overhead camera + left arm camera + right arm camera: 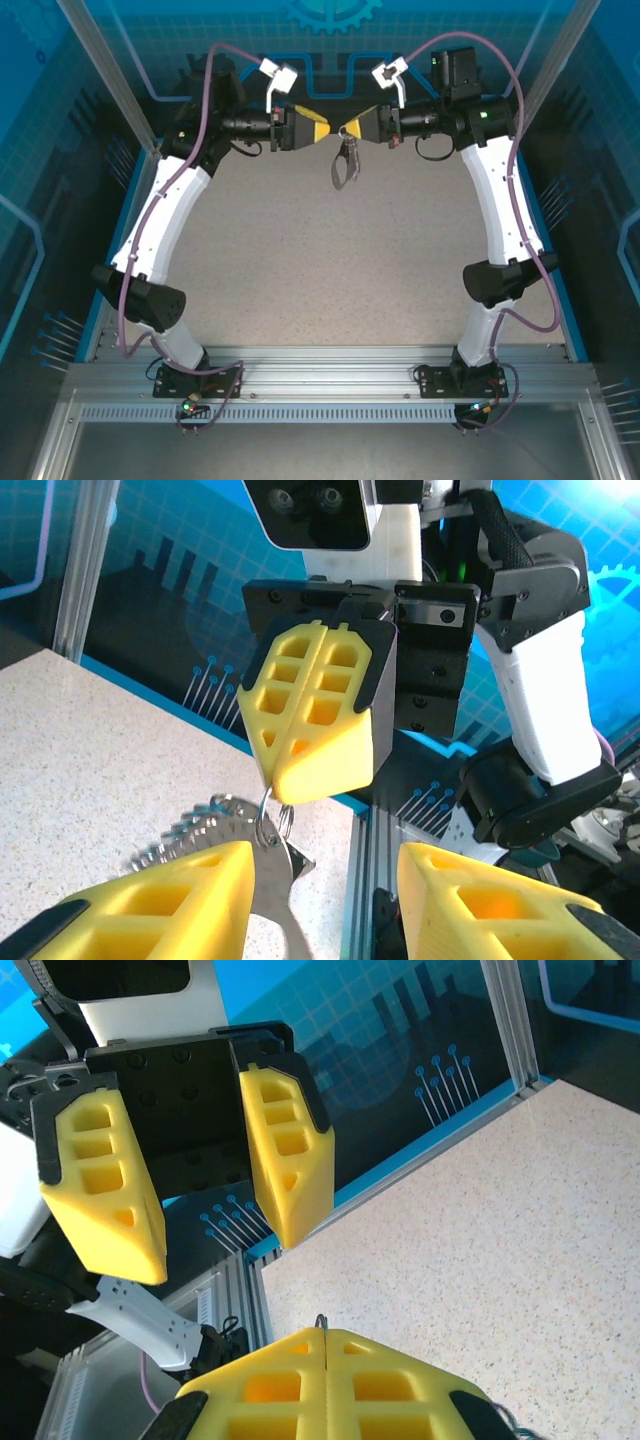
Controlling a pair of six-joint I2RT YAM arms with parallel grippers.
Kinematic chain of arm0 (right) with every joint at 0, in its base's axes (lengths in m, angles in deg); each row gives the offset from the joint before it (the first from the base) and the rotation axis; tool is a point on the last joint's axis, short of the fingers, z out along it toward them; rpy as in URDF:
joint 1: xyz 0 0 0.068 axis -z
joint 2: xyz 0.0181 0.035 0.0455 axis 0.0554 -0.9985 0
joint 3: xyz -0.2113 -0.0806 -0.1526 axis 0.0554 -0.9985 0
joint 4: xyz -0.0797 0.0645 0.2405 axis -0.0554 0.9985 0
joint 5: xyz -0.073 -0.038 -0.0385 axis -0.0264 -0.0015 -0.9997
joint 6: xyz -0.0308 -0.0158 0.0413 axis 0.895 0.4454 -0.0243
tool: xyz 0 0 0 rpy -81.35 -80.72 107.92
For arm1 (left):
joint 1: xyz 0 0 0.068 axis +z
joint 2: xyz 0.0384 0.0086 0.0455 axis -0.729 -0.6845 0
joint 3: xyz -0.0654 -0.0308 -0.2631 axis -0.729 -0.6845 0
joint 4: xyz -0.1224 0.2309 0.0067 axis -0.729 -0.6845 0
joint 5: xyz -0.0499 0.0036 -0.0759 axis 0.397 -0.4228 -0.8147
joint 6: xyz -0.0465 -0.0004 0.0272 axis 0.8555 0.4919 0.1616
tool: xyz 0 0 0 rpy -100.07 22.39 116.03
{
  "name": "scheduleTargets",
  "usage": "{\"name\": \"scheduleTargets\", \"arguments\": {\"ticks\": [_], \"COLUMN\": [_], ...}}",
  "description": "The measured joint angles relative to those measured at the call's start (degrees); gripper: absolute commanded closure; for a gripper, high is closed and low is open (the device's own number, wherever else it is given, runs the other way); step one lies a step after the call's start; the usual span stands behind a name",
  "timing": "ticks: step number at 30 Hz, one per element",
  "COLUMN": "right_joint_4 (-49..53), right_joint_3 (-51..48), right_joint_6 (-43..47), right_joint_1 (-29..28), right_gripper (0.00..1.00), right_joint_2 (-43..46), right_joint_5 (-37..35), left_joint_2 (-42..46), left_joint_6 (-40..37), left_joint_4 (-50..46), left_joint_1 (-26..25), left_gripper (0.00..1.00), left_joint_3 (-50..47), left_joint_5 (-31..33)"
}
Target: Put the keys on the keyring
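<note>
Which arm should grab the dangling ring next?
Probably left. The left pincer is open and empty, facing the keyring that hangs from the shut right pincer.

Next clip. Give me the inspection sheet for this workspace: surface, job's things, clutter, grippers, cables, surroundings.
surface: speckled beige tabletop.
job's things: keyring hangs from the right gripper, with its strap loop; the key cannot be told apart.
clutter: nothing seen.
grippers: right gripper shut on the keyring's thin wire loop; left gripper open, facing it, holding nothing.
cables: a purple cable runs along each arm.
surroundings: blue patterned panels; aluminium rail at the near edge.
</note>
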Motion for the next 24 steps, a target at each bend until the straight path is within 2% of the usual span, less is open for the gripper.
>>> {"name": "scheduleTargets", "arguments": {"ticks": [10,24], "right_joint_4": [3.0,3.1], "right_joint_3": [-1.8,-1.9], "right_joint_6": [2.6,3.2], "right_joint_1": [-1.9,-2.2], "right_gripper": [1.00,1.00], "right_joint_2": [0.0,0.0], "right_joint_5": [-1.2,-1.4], "left_joint_2": [-0.8,-0.8], "left_joint_6": [-6.2,-9.4], "left_joint_4": [-7.1,-9.2], "left_joint_1": [-2.0,-2.2], "left_gripper": [0.58,0.54], "left_joint_3": [0.2,0.2], "left_joint_5": [0.5,2.0]}}
